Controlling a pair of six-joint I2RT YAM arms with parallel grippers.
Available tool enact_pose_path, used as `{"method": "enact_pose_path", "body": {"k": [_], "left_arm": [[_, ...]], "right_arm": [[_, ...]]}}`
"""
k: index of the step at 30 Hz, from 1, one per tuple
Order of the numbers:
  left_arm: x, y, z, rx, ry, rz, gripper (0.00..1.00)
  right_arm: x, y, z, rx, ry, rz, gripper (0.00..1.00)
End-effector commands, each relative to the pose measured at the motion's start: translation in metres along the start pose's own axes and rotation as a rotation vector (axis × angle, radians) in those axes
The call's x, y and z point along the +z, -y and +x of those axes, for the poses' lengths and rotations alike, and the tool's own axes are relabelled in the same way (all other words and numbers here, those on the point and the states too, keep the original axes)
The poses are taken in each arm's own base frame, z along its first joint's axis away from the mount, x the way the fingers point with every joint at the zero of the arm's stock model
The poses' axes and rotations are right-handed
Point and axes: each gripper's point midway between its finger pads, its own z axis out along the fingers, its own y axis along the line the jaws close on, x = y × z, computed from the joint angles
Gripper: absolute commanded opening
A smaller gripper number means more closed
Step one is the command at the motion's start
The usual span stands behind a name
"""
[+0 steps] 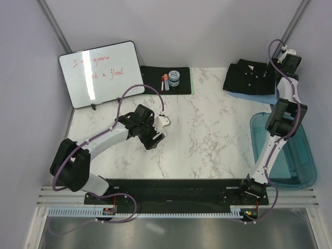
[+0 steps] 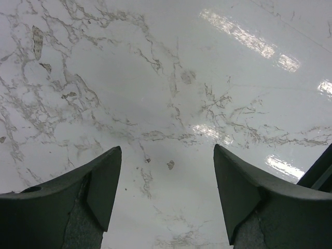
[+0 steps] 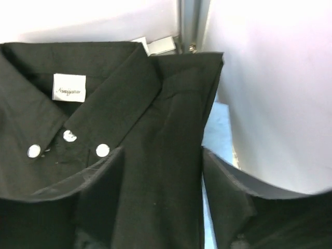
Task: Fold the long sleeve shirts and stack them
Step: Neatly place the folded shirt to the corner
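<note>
1. Top view: the black shirt (image 1: 249,77) is seen folded at the far right corner of the table (image 1: 207,150), laid on the blue shirt (image 1: 257,96). The stack is judged practically finished.
2. Left wrist: the left gripper (image 2: 167,171) is shown spread above bare marble, with nothing gripped.
3. Right wrist: the right gripper (image 3: 162,176) is spread over the black shirt's edge, with nothing pinched. Only a retreat seems left.

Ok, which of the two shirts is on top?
The black shirt; it lies folded on the light blue shirt, which shows only as a thin edge beneath it.
</note>
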Motion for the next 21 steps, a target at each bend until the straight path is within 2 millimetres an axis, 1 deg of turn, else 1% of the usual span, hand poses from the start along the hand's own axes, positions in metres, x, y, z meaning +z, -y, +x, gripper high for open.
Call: {"method": "enact_pose_path", "body": {"k": [1,3,4,5,6,7,8,9,10,11,12,13,14,15,16,17,18,19,20,21], "left_arm": [[-0.013,0.0,-0.018,-0.007,0.047,0.017,0.79],[-0.017,-0.003,-0.021,-0.044,0.055,0.014,0.79],[-0.02,-0.002,-0.023,-0.061,0.062,0.019,0.8],[-0.024,-0.004,-0.026,-0.076,0.071,0.019,0.8],[-0.028,-0.008,-0.025,-0.109,0.076,0.016,0.8],[-0.033,-0.01,-0.029,-0.124,0.095,0.019,0.8],[-0.04,-0.013,-0.033,-0.139,0.105,0.017,0.81],[-0.045,-0.02,-0.035,-0.178,0.118,0.01,0.82],[-0.053,-0.02,-0.041,-0.194,0.146,0.03,0.99],[-0.064,-0.025,-0.051,-0.223,0.175,0.028,0.99],[-0.073,-0.032,-0.055,-0.259,0.208,0.038,0.99],[-0.08,-0.038,-0.06,-0.285,0.228,0.035,0.99],[-0.092,-0.048,-0.073,-0.324,0.266,0.02,0.99],[-0.101,-0.061,-0.072,-0.374,0.274,0.001,0.99],[-0.116,-0.073,-0.085,-0.386,0.31,-0.027,0.99],[-0.119,-0.081,-0.086,-0.429,0.31,-0.032,0.99],[-0.127,-0.093,-0.082,-0.467,0.313,-0.053,0.99],[-0.14,-0.101,-0.09,-0.468,0.344,-0.076,0.99],[-0.143,-0.109,-0.089,-0.484,0.345,-0.089,0.99],[-0.149,-0.118,-0.085,-0.507,0.345,-0.115,0.99]], "right_arm": [[-0.033,0.006,-0.063,-0.112,0.137,0.034,0.78],[-0.051,-0.002,-0.084,-0.137,0.176,0.016,0.87],[-0.056,-0.005,-0.088,-0.149,0.179,0.004,0.94],[-0.07,-0.01,-0.103,-0.173,0.206,-0.003,0.97],[-0.077,-0.017,-0.109,-0.187,0.216,-0.023,0.98],[-0.084,-0.022,-0.111,-0.199,0.213,-0.037,0.98],[-0.098,-0.031,-0.123,-0.226,0.233,-0.051,0.98],[-0.107,-0.042,-0.128,-0.245,0.24,-0.084,0.98],[-0.114,-0.049,-0.126,-0.267,0.224,-0.104,0.98],[-0.13,-0.065,-0.135,-0.298,0.242,-0.131,0.98],[-0.139,-0.077,-0.132,-0.313,0.222,-0.171,0.98],[-0.148,-0.088,-0.135,-0.335,0.222,-0.201,0.98],[-0.164,-0.11,-0.139,-0.363,0.23,-0.237,0.98],[-0.17,-0.121,-0.129,-0.391,0.187,-0.259,0.98],[-0.189,-0.147,-0.134,-0.419,0.2,-0.302,0.98],[-0.199,-0.159,-0.133,-0.436,0.193,-0.324,0.98],[-0.208,-0.17,-0.125,-0.444,0.162,-0.346,0.98],[-0.225,-0.196,-0.121,-0.467,0.165,-0.397,0.98],[-0.233,-0.207,-0.116,-0.478,0.152,-0.416,0.98],[-0.241,-0.218,-0.105,-0.465,0.12,-0.435,0.98]]}}
